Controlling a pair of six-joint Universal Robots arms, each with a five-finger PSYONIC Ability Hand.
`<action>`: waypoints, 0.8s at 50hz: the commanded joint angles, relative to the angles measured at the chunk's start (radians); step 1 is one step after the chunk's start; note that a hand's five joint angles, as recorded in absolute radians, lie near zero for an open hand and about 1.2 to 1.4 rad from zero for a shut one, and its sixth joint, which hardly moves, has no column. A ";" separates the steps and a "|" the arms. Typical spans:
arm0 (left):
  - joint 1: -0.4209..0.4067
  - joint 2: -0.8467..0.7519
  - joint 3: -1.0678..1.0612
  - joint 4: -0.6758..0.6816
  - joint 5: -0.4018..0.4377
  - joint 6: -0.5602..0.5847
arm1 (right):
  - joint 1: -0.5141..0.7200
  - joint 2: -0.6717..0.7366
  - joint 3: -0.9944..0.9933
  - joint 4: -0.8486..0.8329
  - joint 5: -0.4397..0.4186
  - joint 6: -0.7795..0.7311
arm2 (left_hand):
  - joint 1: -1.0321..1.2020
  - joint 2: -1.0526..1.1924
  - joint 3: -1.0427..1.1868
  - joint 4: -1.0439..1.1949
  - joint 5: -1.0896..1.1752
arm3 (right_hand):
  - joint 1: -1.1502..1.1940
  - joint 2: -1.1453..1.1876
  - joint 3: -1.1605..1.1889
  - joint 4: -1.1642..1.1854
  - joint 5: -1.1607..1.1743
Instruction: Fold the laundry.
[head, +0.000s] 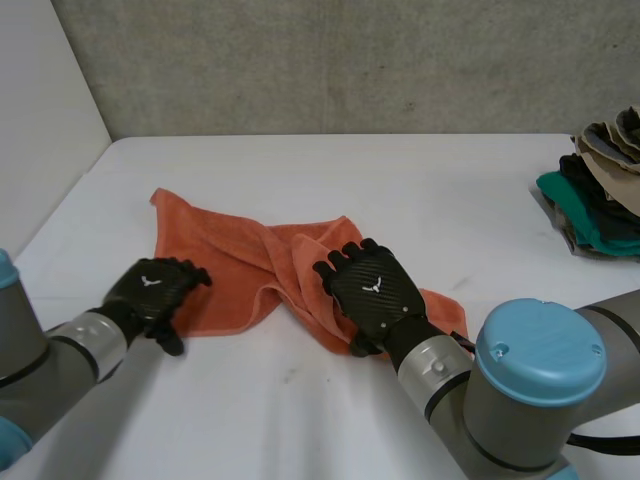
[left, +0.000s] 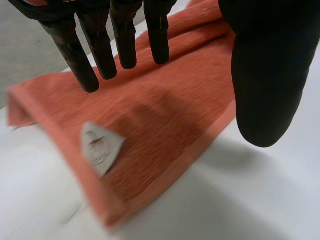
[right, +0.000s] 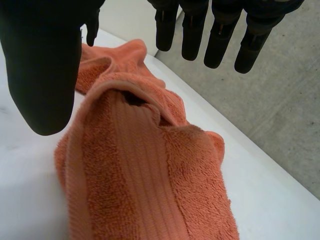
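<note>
**Both hands open over a half-bunched orange towel**

The orange terry-cloth towel (head: 228, 258) lies on the white worktop (head: 330, 170), in front of the robot and between its arms. Its left part is spread fairly flat. Its right part is gathered into a thick, rumpled ridge.

The left hand (head: 152, 290) is at the towel's near left corner, fingers straight and thumb set wide, holding nothing. A small grey label (left: 100, 147) lies on the cloth under this hand, close to the hemmed edge. The right hand (head: 372, 290) hovers over the bunched ridge, also spread wide with nothing in its grasp.

The towel looks soft, light and limp. It will likely sag and drag rather than hold a shape, and its looped pile should grip the fingers well. The flat woven hem at the corners seems the best place to pinch, since a hold in the thick middle would only gather more folds. The ridge probably needs pulling out flat before any fold is made.

A pile of dark green, black and tan clothes (head: 598, 190) sits straight on the worktop at its far right edge, well apart from the towel.
</note>
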 joint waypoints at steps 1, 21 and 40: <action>-0.112 -0.068 0.076 0.023 -0.002 -0.090 | 0.002 0.043 -0.064 0.014 0.019 -0.008 | 0.079 0.074 0.074 0.071 0.067 | 0.134 0.160 0.127 0.131 0.116; -0.402 -0.353 0.453 0.012 -0.365 -0.293 | -0.027 0.000 0.018 0.093 0.126 -0.021 | 0.348 0.343 0.343 0.339 0.336 | 0.240 0.266 0.232 0.236 0.222; -0.424 -0.079 0.269 0.069 -0.487 -0.291 | -0.013 0.057 -0.099 0.119 0.131 0.087 | 1.030 1.025 1.025 1.021 1.018 | -0.165 -0.139 -0.173 -0.169 -0.183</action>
